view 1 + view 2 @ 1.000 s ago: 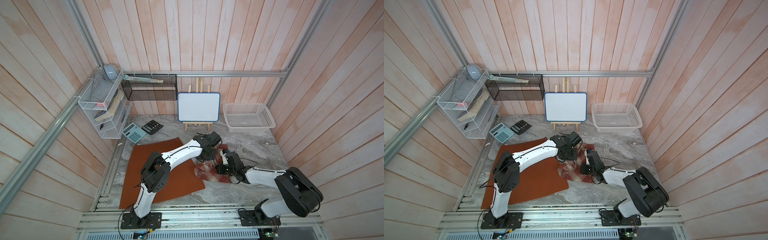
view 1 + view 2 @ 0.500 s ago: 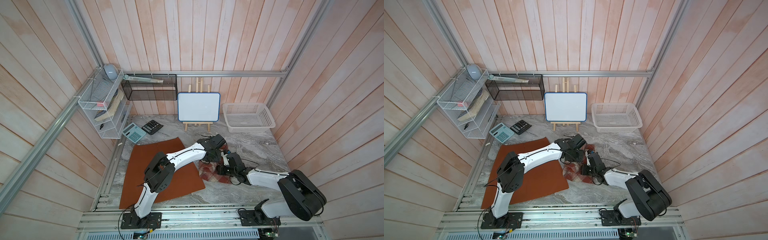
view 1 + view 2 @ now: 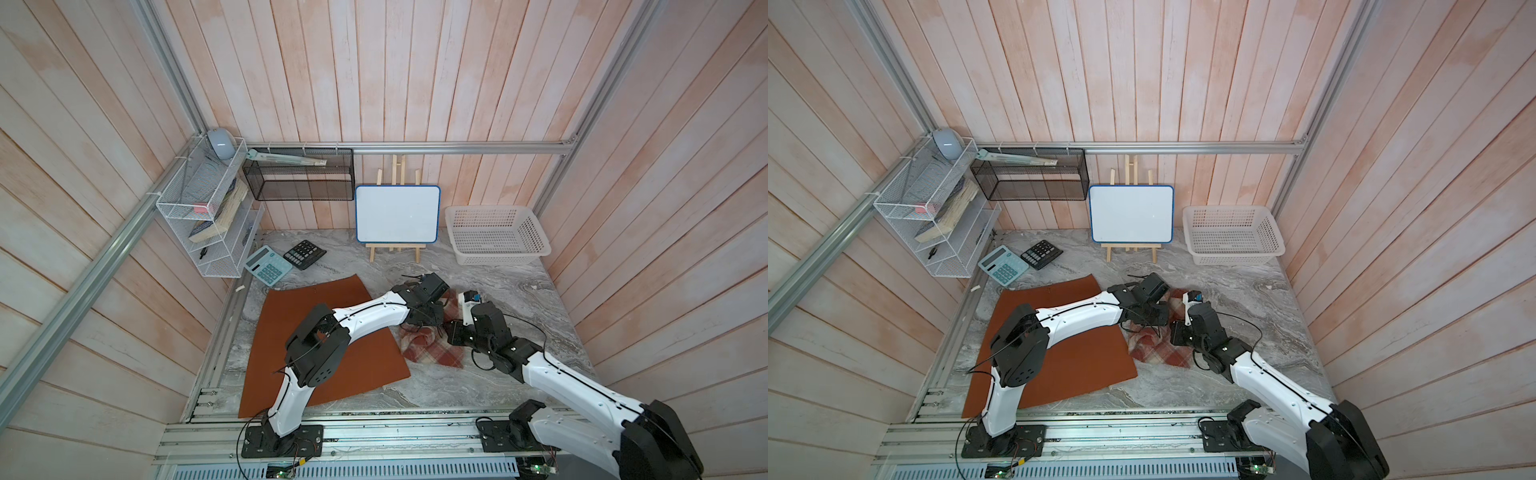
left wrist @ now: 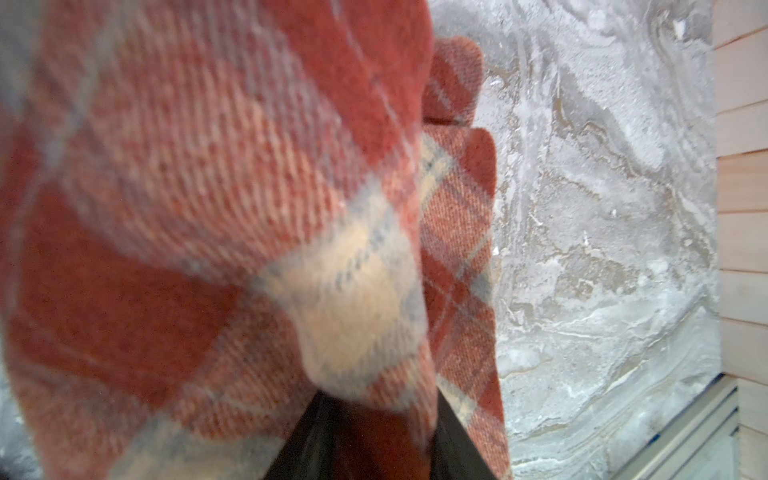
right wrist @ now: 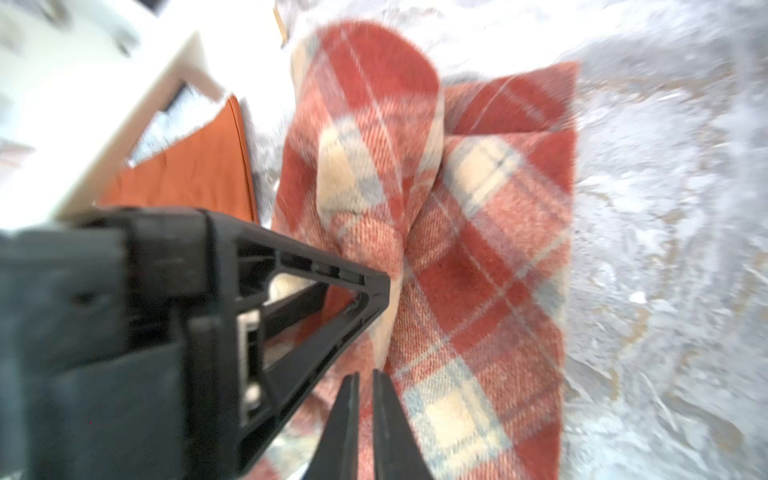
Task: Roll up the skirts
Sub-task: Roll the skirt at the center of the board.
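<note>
The plaid skirt (image 3: 432,351) (image 3: 1163,351) lies bunched and partly folded on the marble, right of the flat rust-orange skirt (image 3: 374,365) (image 3: 1084,361). My left gripper (image 3: 432,320) (image 3: 1154,318) reaches over its far end. In the left wrist view the left gripper (image 4: 374,436) has its jaws apart, with a fold of plaid skirt (image 4: 208,187) bulging between them. My right gripper (image 3: 449,332) (image 3: 1173,332) meets the cloth from the right. In the right wrist view the right gripper (image 5: 365,374) is shut to a thin slit over the plaid skirt (image 5: 478,249), beside the left gripper's finger (image 5: 324,291).
A white lattice basket (image 3: 498,259) stands at the back right, and a small whiteboard on an easel (image 3: 397,214) at the back middle. Two calculators (image 3: 268,264) (image 3: 304,254) lie at the back left under a wire shelf (image 3: 203,216). Bare marble (image 3: 498,382) shows at the right.
The left jaws have parted from shut. The plaid skirt has been drawn into a narrower bunch between the two grippers, and the right wrist has risen and shifted to the right.
</note>
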Controlling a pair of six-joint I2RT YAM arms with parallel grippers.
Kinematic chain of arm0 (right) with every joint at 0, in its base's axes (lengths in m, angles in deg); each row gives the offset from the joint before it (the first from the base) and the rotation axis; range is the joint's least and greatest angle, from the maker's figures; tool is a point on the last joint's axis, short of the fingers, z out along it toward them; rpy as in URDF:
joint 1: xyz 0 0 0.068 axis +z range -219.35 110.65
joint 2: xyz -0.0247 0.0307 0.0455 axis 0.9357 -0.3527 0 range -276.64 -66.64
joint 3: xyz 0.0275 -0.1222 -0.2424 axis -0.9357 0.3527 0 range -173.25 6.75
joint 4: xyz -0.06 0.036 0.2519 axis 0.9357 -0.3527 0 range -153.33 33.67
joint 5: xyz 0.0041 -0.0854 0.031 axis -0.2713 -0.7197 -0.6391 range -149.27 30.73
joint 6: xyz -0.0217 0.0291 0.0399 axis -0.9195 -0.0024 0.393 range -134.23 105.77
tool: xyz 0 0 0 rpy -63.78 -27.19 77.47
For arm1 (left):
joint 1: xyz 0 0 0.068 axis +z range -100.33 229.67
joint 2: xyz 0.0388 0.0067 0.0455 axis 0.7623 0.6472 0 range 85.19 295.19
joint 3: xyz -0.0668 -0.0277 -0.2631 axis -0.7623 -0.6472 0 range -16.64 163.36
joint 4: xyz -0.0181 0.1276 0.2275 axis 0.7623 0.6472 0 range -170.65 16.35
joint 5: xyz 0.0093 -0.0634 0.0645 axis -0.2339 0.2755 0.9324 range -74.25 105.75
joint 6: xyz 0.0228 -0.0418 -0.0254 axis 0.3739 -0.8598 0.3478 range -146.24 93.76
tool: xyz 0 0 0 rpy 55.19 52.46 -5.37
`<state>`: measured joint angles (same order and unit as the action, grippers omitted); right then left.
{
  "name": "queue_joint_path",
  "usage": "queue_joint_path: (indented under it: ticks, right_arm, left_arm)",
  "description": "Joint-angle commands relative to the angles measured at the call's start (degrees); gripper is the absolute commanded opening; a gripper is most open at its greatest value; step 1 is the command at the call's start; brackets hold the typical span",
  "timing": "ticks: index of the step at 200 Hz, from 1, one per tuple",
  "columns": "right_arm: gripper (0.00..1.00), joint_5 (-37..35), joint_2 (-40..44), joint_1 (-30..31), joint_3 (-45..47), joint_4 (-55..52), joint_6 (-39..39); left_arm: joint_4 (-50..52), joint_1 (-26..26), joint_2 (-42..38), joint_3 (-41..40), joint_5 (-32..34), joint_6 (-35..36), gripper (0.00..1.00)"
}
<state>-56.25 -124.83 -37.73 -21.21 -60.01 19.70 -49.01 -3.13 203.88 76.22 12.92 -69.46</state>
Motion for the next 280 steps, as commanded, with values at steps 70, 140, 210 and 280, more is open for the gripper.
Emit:
queue_joint_path:
  ticks: [70,140,210,280]
  right_arm:
    - [0.0,-2.5,5.1,-4.2,0.6,-5.6,-1.0]
    - [0.0,3.0,4.0,-6.3,-2.5,-2.3,-0.4]
    - [0.0,10.9,-7.8,-6.4,-5.9,10.3,1.9]
    - [0.0,17.5,-18.3,-7.7,-12.4,16.9,0.4]
  left_arm:
    - [-14.3,-0.5,-2.9,-7.3,-5.6,-4.7,1.0]
    - [-27.1,-0.4,-10.4,-16.2,-5.7,-7.8,1.0]
    - [-38.2,0.2,-17.1,-27.1,-5.5,-12.7,1.0]
    - [-55.6,-0.9,-13.7,-34.2,-10.6,-16.5,1.0]
